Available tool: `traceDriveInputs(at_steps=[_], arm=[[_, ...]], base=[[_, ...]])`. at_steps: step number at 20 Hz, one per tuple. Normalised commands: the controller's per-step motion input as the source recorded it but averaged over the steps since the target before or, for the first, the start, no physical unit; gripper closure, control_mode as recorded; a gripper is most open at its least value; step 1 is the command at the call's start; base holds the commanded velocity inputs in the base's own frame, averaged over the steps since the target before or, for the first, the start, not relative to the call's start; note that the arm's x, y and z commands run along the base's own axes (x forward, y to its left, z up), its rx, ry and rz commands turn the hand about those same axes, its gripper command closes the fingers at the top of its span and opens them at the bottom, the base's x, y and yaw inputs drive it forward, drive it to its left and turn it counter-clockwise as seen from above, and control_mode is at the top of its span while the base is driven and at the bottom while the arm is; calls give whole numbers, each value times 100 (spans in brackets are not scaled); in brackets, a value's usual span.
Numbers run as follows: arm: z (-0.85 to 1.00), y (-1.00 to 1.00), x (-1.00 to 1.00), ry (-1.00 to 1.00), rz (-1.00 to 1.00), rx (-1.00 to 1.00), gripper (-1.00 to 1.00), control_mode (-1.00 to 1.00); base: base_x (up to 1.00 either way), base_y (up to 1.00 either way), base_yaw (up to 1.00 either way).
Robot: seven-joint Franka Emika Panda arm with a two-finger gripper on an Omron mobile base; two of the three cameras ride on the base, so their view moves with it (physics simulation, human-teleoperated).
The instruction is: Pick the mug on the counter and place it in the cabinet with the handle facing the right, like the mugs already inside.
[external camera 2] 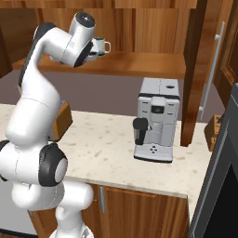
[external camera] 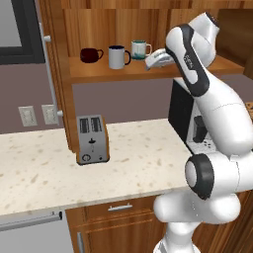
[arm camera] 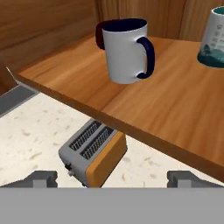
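The gripper point(arm camera: 112, 178) hangs up at shelf height with its jaws spread wide and nothing between them; in the hand view just the two grey fingertips point(arm camera: 41, 178) poke up at the bottom, far apart, with open air in the gap. From the left base view the hand point(external camera: 159, 59) sits at the shelf's front edge, but the fingers themselves are hard to make out against the white arm.

Straight ahead of the gripper, a little above it and well clear of the tips, the mug point(arm camera: 126, 50) stands upright on the shelf board point(arm camera: 144, 100) of the cabinet point(external camera: 74, 29). Its handle point(arm camera: 146, 57) points to the right as the hand looks at it, and toward the gripper's side in the left base view. Behind the mug a sliver of the maroon mug point(arm camera: 100, 35) peeks out, mostly hidden. Off to the gripper's right the teal-banded mug point(arm camera: 213, 37) is cut off by the frame edge, so its handle cannot be seen there; in the right base view the arm covers only part of it.

Below the gripper, under the shelf edge, the toaster point(arm camera: 94, 153) sits on the bench point(external camera: 138, 163), partly covered by the shelf in the hand view. Farther to the gripper's right and lower, a coffee machine point(external camera 2: 155, 118) stands on the bench; the arm blocks most of it in the left base view.
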Motion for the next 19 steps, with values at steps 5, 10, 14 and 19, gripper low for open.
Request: traceDriveInputs(at_steps=[5, 10, 14, 19], arm=[[0, 0, -55, 1, -21, 0, -100, -100], [-18, 0, -61, 6, -17, 0, -100, -100], [-31, 0, -66, 12, -16, 0, -100, -100], [-31, 0, -64, 13, -16, 0, -100, -100]], base=[[0, 0, 0], [0, 0, 0], [0, 0, 0], [0, 0, 0]])
